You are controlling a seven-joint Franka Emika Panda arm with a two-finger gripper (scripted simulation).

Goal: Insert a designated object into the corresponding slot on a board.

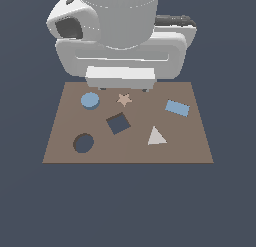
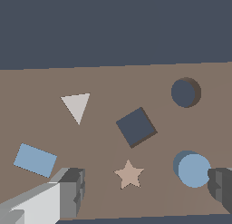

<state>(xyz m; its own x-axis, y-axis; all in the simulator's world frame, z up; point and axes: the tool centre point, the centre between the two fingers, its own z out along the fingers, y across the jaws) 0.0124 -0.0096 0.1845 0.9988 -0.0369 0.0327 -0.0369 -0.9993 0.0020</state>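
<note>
Brown board (image 1: 200,141) is the biggest thing, flat, carrying every piece and hole. Over its far edge hangs the gripper (image 2: 145,191), w/ fingers (image 2: 72,191) spread wide and nothing between them; one finger sits just beside the disc in the wrist view. Light blue rectangle (image 1: 177,108) lies toward the board's edge at the exterior view's right, grey-white triangle (image 1: 156,136) nearer the front. Dark square hole (image 1: 118,123) is approx mid-board. Circular slot (image 1: 83,143), dark and unfilled, sits by the front corner at the exterior view's left. Blue disc (image 1: 90,100) rests flat near the far corner, same side, apart from the slot. Tan star (image 1: 124,98) is smallest. Progress, by my read: nothing done yet, so grasp, carry and insertion all remain.
</note>
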